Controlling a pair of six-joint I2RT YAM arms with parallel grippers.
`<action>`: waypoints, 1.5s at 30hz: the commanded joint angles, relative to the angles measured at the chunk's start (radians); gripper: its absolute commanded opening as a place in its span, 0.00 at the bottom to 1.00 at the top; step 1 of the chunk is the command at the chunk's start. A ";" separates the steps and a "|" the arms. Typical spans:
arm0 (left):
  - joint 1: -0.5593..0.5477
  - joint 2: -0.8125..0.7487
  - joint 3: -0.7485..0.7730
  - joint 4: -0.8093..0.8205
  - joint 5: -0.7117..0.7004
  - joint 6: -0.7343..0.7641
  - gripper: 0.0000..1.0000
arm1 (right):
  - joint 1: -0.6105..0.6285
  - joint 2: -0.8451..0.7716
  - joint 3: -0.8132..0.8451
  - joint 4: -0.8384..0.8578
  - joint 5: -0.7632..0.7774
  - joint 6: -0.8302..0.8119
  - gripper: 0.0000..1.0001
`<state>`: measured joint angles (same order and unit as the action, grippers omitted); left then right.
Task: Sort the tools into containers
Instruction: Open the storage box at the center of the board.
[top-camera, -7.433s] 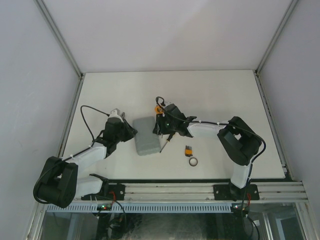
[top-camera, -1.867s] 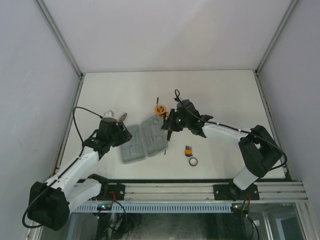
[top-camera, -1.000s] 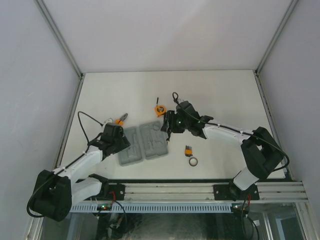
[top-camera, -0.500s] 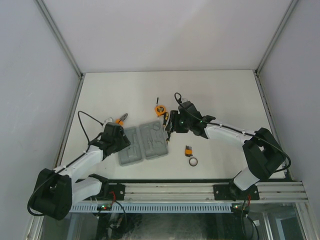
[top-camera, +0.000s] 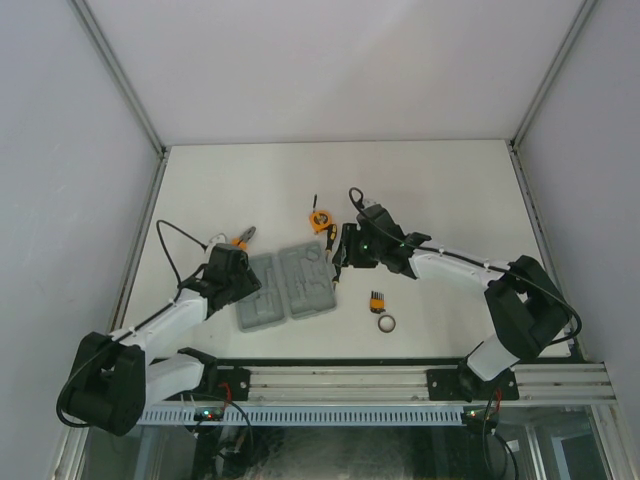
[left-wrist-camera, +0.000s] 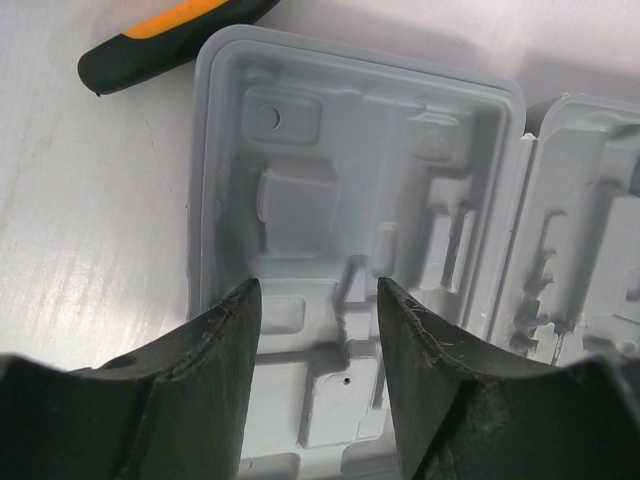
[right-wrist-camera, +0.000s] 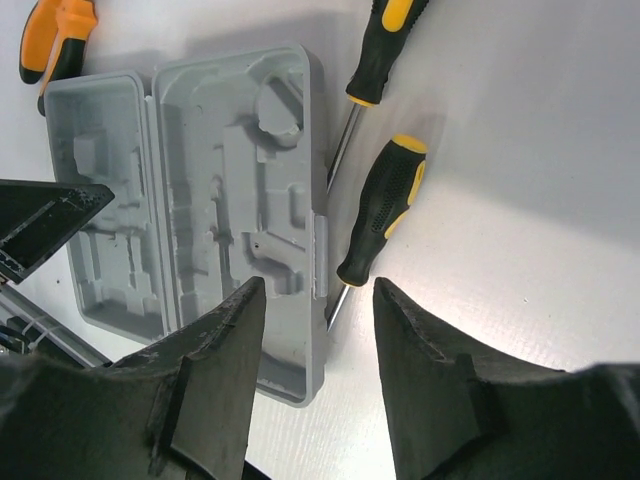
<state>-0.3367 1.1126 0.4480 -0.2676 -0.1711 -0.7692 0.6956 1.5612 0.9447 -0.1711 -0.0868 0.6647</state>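
hovering spread over the open case (top-camera: 265, 305), left hand (left-wrist-camera: 315, 290) and right hand (right-wrist-camera: 315, 285); screwdrivers (right-wrist-camera: 385, 210) alongside.

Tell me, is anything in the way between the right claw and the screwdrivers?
Nothing visible is. The right gripper hangs open above one screwdriver, with the second screwdriver just beyond it, both lying uncovered on the table beside the open case. The case's hollows look empty, so the way in looks clear too.
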 joint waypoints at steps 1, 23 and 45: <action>-0.001 0.028 -0.008 -0.066 -0.030 -0.009 0.55 | -0.006 -0.049 -0.008 0.036 0.009 -0.011 0.47; -0.001 0.011 -0.003 -0.061 -0.009 0.003 0.56 | -0.036 -0.191 -0.153 0.234 0.073 0.025 0.68; -0.004 -0.051 0.031 -0.107 -0.024 0.054 0.56 | -0.036 -0.265 -0.207 0.247 0.128 0.030 0.68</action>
<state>-0.3382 1.0775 0.4484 -0.3260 -0.1745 -0.7406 0.6605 1.3464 0.7330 0.0669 0.0196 0.6926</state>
